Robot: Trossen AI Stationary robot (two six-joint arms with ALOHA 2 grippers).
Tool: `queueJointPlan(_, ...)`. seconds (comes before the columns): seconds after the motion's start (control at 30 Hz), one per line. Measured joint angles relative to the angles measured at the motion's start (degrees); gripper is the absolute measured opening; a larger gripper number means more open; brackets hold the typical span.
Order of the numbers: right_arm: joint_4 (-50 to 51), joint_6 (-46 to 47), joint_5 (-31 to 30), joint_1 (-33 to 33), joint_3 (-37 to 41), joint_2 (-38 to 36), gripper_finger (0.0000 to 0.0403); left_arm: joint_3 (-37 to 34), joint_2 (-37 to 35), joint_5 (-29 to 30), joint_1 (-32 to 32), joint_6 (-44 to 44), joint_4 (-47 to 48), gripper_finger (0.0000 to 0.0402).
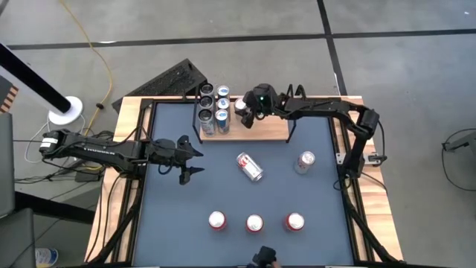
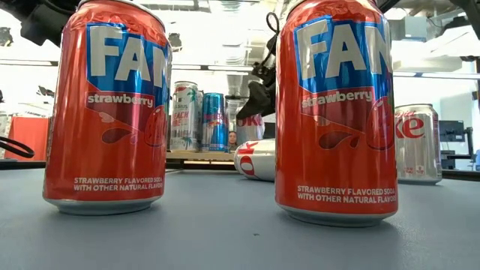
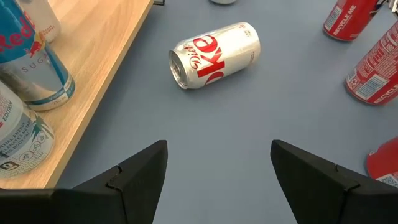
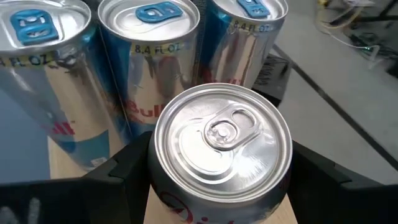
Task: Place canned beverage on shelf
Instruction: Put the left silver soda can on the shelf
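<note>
The right tool (image 4: 217,180) grips the round sides of a smooth, hard, slippery can (image 4: 221,134) over the shelf (image 1: 260,130); the left tool (image 3: 217,174) waits open.

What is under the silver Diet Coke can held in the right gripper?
The light-wood shelf board shows beside the silver Diet Coke can clamped in the right gripper, next to slim blue-and-silver energy drink cans. The can's body hides whether its base touches the board.

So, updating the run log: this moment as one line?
right gripper: shut on Diet Coke can, over shelf | left gripper: open, empty
</note>
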State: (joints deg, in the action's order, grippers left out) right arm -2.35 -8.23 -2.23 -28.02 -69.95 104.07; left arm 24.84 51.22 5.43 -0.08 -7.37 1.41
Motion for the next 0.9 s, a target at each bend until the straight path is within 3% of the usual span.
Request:
queueJointPlan(0.1, 0.41, -0.66, 3.97, -2.35, 0.0, 0.0, 0.0281, 0.0, 0.0, 0.0, 0.0, 0.17, 0.0, 0.0275)
queueJointPlan(0.2, -0.31, -0.78, 11.78, -5.4, 0.04, 0.07, 0.0281, 0.0, 0.0, 0.01, 0.0, 0.18, 0.05, 0.0275)
queueJointPlan(0.4, -1.0, -5.26, 19.19, -8.77, 0.11, 0.13, 0.0281, 0.0, 0.0, 0.02, 0.0, 0.65, 0.11, 0.0275)
queueJointPlan(0.6, -0.97, -8.91, 24.01, -9.8, 0.15, 0.17, 0.0281, 0.0, 0.0, 1.28, 0.0, 0.87, 0.13, 0.0275)
queueJointPlan(0.9, -5.24, -8.82, 24.97, -10.03, 0.2, 0.24, 0.0281, 0.0, 0.0, 1.32, 0.0, 1.1, 0.14, 0.0275)
